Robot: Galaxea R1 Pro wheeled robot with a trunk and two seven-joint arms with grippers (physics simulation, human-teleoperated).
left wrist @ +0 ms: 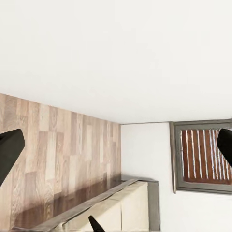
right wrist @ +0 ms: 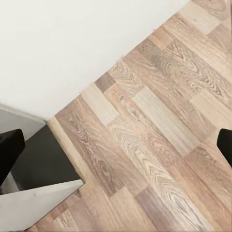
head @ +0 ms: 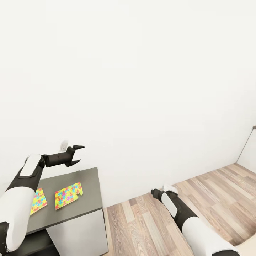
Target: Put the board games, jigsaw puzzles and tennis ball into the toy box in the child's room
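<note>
Head view: left hand (head: 79, 155) spread and empty, raised above the far edge of the grey desk (head: 90, 185); two jigsaw puzzles (head: 68, 195) lie flat on the desk, apart; right hand (right wrist: 116, 140) spread, above wood-plank floor (right wrist: 154, 125).

Left arm (head: 16, 209): glossy white shell over the long segment, black at the joints, with a pale grey inset panel near the upper end. Forearm past that is dark, near-black, cylindrical, ribbed in sections. Left gripper (head: 79, 155): black, two slim pointed fingers; a small white-grey block sits on top of the wrist.

Right arm (head: 193, 222): same scheme, white rounded shell, black joint section, grey oval panel. Fingertips (right wrist: 10, 147) render as flat black wedges in both wrist views.
</note>
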